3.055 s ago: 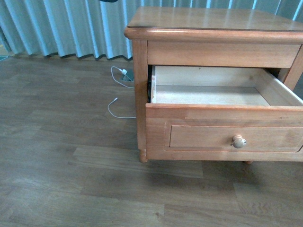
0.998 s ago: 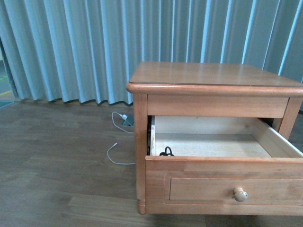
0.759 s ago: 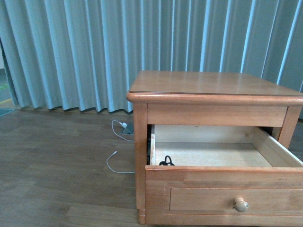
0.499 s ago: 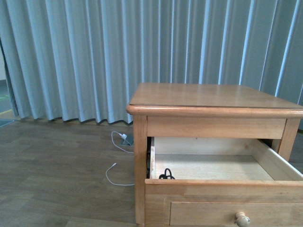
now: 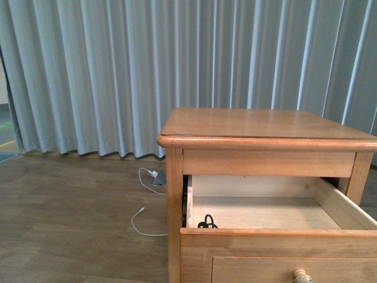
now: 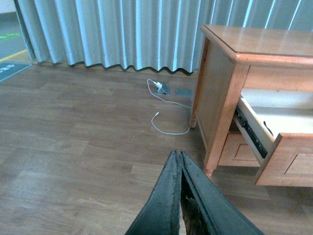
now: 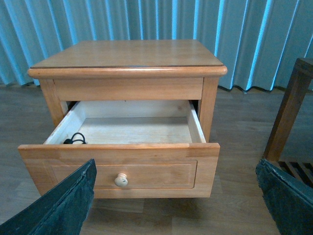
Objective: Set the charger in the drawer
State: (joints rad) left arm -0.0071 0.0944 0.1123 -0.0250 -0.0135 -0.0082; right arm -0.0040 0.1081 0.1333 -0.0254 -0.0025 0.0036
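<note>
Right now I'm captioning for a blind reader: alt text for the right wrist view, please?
A wooden nightstand stands with its drawer pulled open, the black cord of the charger showing in a front corner. The dark fingers of the open right hand frame the view; pleated curtains hang behind.

Left pincer [image 6: 177, 154] is pressed together, right pincer [image 7: 175, 167] spread wide apart.

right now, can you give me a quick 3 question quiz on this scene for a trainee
1. True or false: the drawer is pulled open.
2. In the front view, where in the drawer does the black cord lie? A front left corner, B back right corner, C middle.
3. Which arm's jaws are pressed shut?

Key: 1 true; 2 A; 3 left.
</note>
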